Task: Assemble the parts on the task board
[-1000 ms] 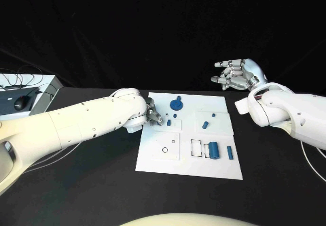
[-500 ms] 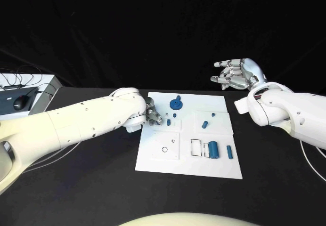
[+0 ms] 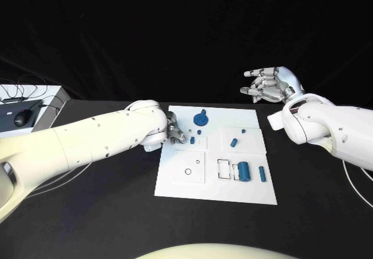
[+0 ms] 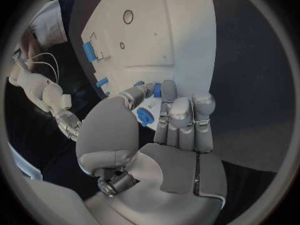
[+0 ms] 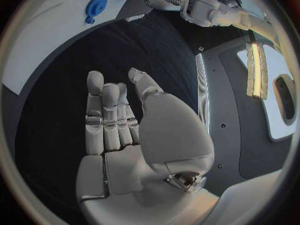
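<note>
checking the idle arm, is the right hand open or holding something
Open: the right hand holds nothing, its fingers extended, raised off the table beyond the task board.

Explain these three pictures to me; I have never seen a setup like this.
A two-armed robot works at a black table. One picture looks down from its head; the round ones come from cameras behind each wrist. The white task board carries small blue parts, among them a gear-like piece and a cylinder. The left hand reaches over the board's edge, fingers near a small blue part; whether it grips it, I cannot tell. The right hand hangs raised beyond the board, holding nothing.
</note>
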Controlling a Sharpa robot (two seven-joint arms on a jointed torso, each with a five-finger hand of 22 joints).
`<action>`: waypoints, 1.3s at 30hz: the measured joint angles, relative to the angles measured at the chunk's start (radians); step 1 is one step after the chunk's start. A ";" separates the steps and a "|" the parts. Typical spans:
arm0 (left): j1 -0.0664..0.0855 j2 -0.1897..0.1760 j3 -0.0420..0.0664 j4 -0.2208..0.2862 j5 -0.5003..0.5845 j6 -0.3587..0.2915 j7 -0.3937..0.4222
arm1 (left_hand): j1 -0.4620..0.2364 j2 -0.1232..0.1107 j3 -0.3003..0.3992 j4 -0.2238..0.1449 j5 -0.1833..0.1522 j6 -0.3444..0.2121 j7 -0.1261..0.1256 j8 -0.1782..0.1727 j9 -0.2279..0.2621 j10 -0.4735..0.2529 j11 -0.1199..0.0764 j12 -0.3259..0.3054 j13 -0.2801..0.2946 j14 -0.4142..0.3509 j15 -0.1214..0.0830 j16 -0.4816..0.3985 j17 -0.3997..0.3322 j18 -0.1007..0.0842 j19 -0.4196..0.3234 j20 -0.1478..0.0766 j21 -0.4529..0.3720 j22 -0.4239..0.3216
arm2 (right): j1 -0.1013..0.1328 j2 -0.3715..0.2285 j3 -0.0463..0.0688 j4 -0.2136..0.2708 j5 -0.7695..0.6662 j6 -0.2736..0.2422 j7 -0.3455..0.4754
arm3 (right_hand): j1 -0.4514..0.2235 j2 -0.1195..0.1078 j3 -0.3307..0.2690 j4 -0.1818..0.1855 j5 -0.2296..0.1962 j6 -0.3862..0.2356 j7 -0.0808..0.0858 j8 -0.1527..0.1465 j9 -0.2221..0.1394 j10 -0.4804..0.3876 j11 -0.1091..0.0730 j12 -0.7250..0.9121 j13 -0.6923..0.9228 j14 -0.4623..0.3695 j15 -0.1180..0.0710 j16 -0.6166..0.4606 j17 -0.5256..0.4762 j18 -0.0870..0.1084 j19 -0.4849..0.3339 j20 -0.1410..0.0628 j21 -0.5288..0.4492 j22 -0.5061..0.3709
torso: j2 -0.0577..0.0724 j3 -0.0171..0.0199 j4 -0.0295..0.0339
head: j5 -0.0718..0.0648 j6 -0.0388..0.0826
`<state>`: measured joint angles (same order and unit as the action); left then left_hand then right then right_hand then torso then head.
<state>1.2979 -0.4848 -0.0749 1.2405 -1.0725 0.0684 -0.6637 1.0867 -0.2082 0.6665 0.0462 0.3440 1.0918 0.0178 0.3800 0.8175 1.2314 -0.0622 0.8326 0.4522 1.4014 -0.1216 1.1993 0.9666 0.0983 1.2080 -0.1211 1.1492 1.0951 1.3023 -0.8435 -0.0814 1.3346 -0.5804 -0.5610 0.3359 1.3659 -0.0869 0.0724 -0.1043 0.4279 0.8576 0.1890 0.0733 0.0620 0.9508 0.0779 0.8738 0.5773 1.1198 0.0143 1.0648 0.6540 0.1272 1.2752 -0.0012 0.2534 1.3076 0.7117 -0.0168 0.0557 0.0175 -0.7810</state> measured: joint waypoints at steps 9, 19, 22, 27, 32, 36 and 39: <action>0.000 0.006 0.000 -0.011 0.005 0.003 -0.001 | 0.000 0.000 -0.012 -0.012 0.000 0.000 0.000 0.001 0.000 0.000 0.000 0.000 0.000 0.000 0.000 0.000 0.005 0.000 0.000 0.000 0.000 0.000 | 0.000 0.000 0.000 0.000 0.000 0.001 0.000 | 0.000 0.000 0.000 -0.005 0.000 -0.003 0.003 0.000 0.000 0.000 0.000 0.000 -0.001 -0.003 0.003 0.000 -0.001 0.000 0.000 0.000 0.000 0.000 | 0.000 0.0006 -0.0002 | -0.002 -0.001; 0.001 0.011 0.001 -0.016 0.010 0.004 -0.003 | 0.005 0.005 -0.051 0.003 -0.002 0.000 0.000 0.001 0.000 0.002 0.002 0.004 0.000 0.003 -0.003 0.000 0.006 -0.001 0.000 0.000 0.000 0.002 | 0.000 0.000 0.000 0.000 0.000 0.003 -0.001 | 0.000 0.000 0.000 -0.005 0.000 -0.005 0.001 0.000 0.000 0.000 0.000 0.000 -0.001 -0.003 0.003 0.000 -0.001 -0.002 0.000 0.000 0.000 0.000 | 0.000 0.0001 -0.0003 | -0.003 -0.002; 0.001 0.012 0.001 -0.017 0.011 0.005 -0.003 | 0.007 0.007 -0.079 0.020 -0.002 0.000 0.000 0.001 0.000 0.002 0.002 0.005 0.000 0.004 -0.003 0.000 0.007 -0.001 0.004 -0.004 0.000 0.003 | 0.000 0.001 0.000 0.000 0.000 0.004 -0.001 | 0.001 0.001 0.000 -0.005 0.000 -0.005 0.001 0.000 0.000 0.000 0.000 0.000 -0.002 -0.006 0.001 0.000 -0.001 -0.003 0.000 0.000 0.000 0.000 | 0.000 0.0001 0.0000 | -0.005 -0.003; 0.001 0.012 0.001 -0.019 0.013 0.007 -0.004 | 0.014 0.005 -0.116 0.044 -0.002 0.010 -0.009 0.001 0.020 0.008 -0.012 0.007 0.000 0.004 -0.003 0.000 0.008 -0.015 0.004 -0.004 0.000 0.006 | 0.000 0.001 0.000 -0.001 0.000 0.005 -0.001 | 0.004 0.004 0.000 -0.005 0.000 -0.005 0.001 0.000 0.000 0.000 0.001 0.000 -0.002 -0.007 0.000 -0.001 -0.001 -0.003 0.000 0.000 0.000 0.000 | -0.001 0.0004 0.0000 | -0.005 -0.004; -0.002 0.013 -0.001 -0.019 0.016 0.010 -0.004 | 0.021 0.001 -0.156 0.071 -0.002 0.068 -0.054 0.000 0.074 0.020 -0.024 0.012 0.000 0.003 -0.003 0.000 0.009 -0.015 0.007 -0.007 0.000 0.010 | 0.000 0.001 0.000 -0.001 0.000 0.006 -0.001 | 0.004 0.004 0.000 -0.005 0.000 -0.005 0.001 0.000 0.000 0.001 0.001 0.000 -0.002 -0.007 0.000 -0.001 -0.001 -0.003 0.000 0.000 0.000 0.000 | -0.001 0.0003 0.0001 | -0.006 -0.005; -0.002 0.013 -0.001 -0.021 0.018 0.011 -0.004 | 0.027 -0.002 -0.167 0.082 -0.002 0.068 -0.054 0.000 0.071 0.020 -0.024 0.012 0.000 0.003 -0.003 0.000 0.009 -0.015 0.007 -0.007 0.000 0.011 | 0.000 0.001 0.000 -0.001 0.000 0.006 -0.001 | 0.004 0.004 0.000 -0.005 0.000 -0.005 0.000 0.000 0.000 0.001 0.001 0.000 -0.002 -0.007 0.000 -0.001 -0.001 -0.004 0.000 0.000 0.000 0.000 | -0.001 0.0004 0.0002 | -0.006 -0.004; -0.002 0.013 -0.001 -0.021 0.019 0.011 -0.004 | 0.028 -0.001 -0.186 0.088 -0.002 0.068 -0.054 0.000 0.072 0.020 -0.024 0.012 0.000 0.003 -0.003 0.004 0.009 -0.015 0.007 -0.007 0.000 0.013 | 0.000 0.001 0.000 -0.001 0.000 0.006 -0.001 | 0.004 0.004 0.000 -0.005 0.000 -0.006 -0.001 0.000 0.000 0.001 0.001 0.000 -0.002 -0.007 0.000 -0.001 -0.001 -0.004 0.000 0.000 0.000 0.000 | -0.001 0.0005 0.0002 | -0.006 -0.002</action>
<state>1.2961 -0.4716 -0.0757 1.2195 -1.0533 0.0794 -0.6681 1.1148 -0.2096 0.4804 0.1345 0.3420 1.1602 -0.0360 0.3799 0.8891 1.2514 -0.0860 0.8443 0.4525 1.4045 -0.1250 1.2032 0.9758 0.0830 1.2153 -0.1285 1.1490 1.1079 1.3023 -0.8424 -0.0815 1.3332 -0.5809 -0.5546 0.3349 1.3700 -0.0829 0.0721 -0.1091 0.4279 0.8514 0.1880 0.0733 0.0620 0.9520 0.0792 0.8737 0.5752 1.1128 0.0141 1.0642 0.6533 0.1234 1.2752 -0.0012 0.2535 1.3080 0.7106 -0.0163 0.0559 0.0113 -0.7834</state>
